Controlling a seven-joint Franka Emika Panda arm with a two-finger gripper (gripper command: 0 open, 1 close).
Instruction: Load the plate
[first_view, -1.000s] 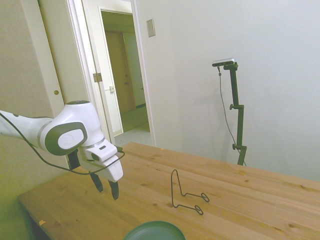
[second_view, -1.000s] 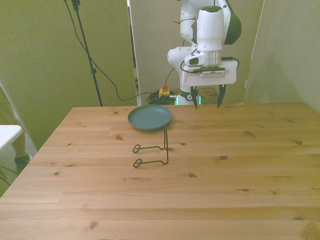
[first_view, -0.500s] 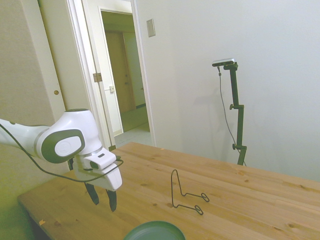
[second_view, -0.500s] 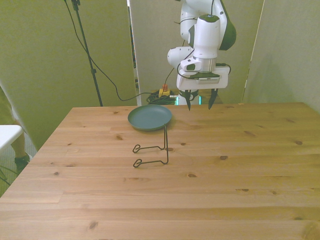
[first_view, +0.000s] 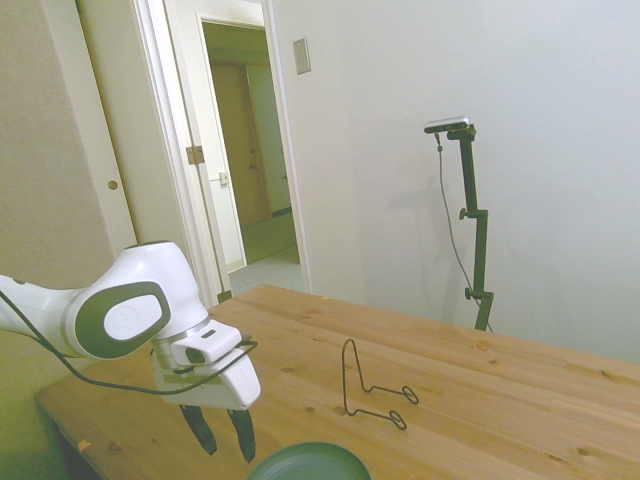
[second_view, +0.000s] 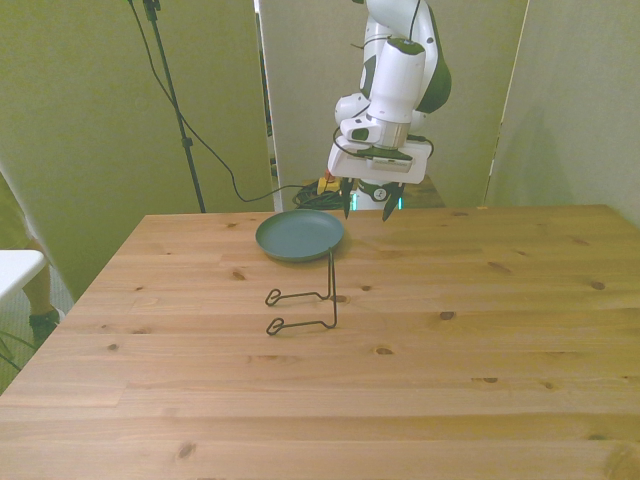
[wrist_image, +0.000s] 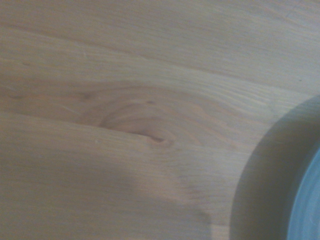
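The wooden table (second_view: 420, 330) is seen bearing the plate (second_view: 299, 235) near its far edge, flat, with a wire stand (second_view: 305, 300) just before it. The gripper (second_view: 365, 210) (fingers spread, nothing held) is hung above the plate's rim on the front view's right.

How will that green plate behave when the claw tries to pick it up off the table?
The plate looks stiff and matte, so probably not very slippery. It lies flat on the table with a shallow rim, so the open claw likely must pinch the edge. Held there, it may tilt or swing.
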